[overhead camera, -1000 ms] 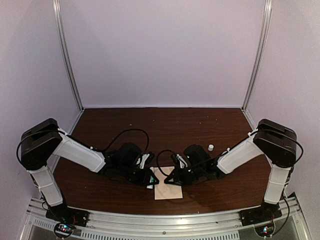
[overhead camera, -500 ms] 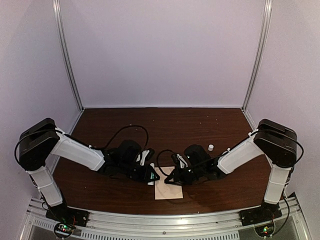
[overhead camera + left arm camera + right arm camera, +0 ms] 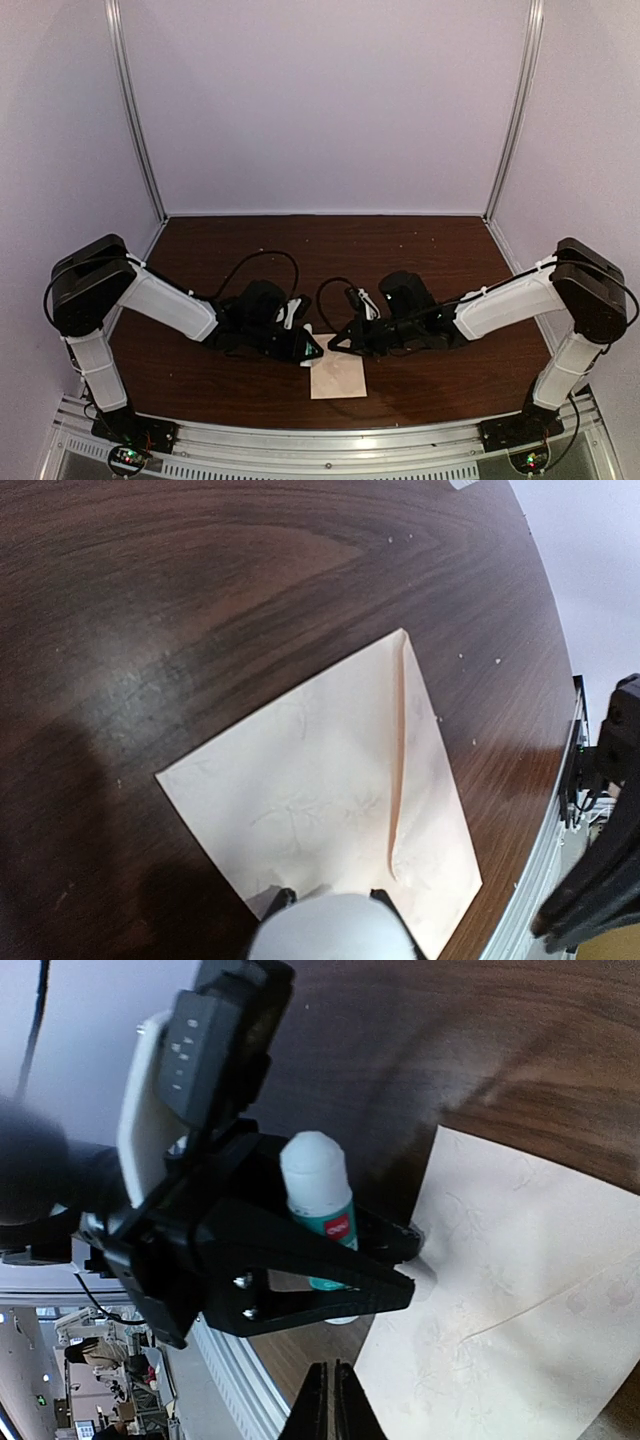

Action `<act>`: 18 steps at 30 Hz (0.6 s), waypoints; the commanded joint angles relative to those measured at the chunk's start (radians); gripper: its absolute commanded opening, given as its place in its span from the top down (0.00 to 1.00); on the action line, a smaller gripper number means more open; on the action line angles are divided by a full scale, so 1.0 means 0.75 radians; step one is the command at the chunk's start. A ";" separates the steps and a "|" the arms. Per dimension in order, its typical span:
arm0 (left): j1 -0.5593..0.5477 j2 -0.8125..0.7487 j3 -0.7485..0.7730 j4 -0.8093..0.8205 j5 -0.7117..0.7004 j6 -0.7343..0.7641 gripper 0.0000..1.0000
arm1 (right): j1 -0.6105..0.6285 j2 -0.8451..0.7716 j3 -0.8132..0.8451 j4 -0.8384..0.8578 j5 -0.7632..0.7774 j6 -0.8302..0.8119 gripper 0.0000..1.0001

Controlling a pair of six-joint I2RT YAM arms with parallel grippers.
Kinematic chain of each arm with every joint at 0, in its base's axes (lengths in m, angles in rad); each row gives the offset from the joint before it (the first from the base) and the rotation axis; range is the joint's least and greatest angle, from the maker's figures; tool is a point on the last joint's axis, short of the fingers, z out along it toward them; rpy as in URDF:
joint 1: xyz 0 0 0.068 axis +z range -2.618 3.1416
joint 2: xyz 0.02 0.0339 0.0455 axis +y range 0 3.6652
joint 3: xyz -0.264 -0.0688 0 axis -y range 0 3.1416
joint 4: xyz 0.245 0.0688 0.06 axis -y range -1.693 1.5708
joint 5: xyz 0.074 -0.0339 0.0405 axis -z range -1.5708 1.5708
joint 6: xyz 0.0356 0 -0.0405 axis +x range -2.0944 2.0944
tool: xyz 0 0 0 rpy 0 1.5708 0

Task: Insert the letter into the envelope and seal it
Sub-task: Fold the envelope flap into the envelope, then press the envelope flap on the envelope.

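Table (image 3: 200, 385): envelope (image 3: 320, 800) lies flat at centre, near front edge, long axis seemingly front-back. Your left gripper (image 3: 306, 349) clamps glue stick (image 3: 318, 1195), stick's tip at envelope's far-left corner. Your right gripper (image 3: 330, 1390) is pinched shut, empty, over far edge. Envelope lies just base-ward of both; left looks nearer for gluing.

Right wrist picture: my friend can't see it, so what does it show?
The left fingers hold a white glue stick with a green label beside a corner of the pale envelope, which lies flat on the dark wooden table. The right fingers, pressed together, poke in at the bottom edge.
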 commanded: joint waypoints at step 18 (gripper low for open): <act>0.008 0.005 -0.037 0.046 0.012 -0.016 1.00 | -0.005 0.061 -0.162 0.043 0.006 0.016 0.97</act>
